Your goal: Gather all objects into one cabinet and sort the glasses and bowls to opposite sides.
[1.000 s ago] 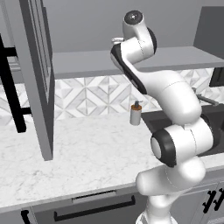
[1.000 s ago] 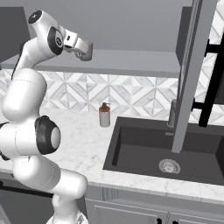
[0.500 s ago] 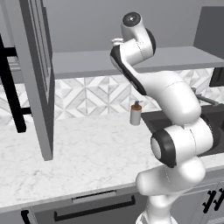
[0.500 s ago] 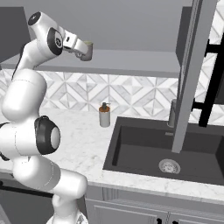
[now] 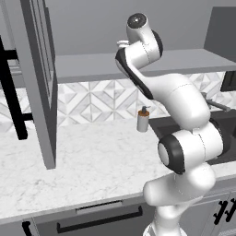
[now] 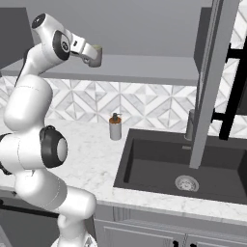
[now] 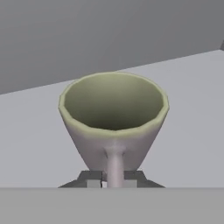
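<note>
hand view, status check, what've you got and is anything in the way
Hand shut on mug by its handle. Mug upright, up at the grey shelf. Nothing seen in the way.

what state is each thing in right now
hand: closed on the mug, up at the grey shelf
mug: upright, mouth open, nothing inside, gripped by the handle at its near side
soap bottle: upright on the counter beside the sink
sink: dry, nothing in it, drain uncovered
glass cabinet door: swung open
</note>
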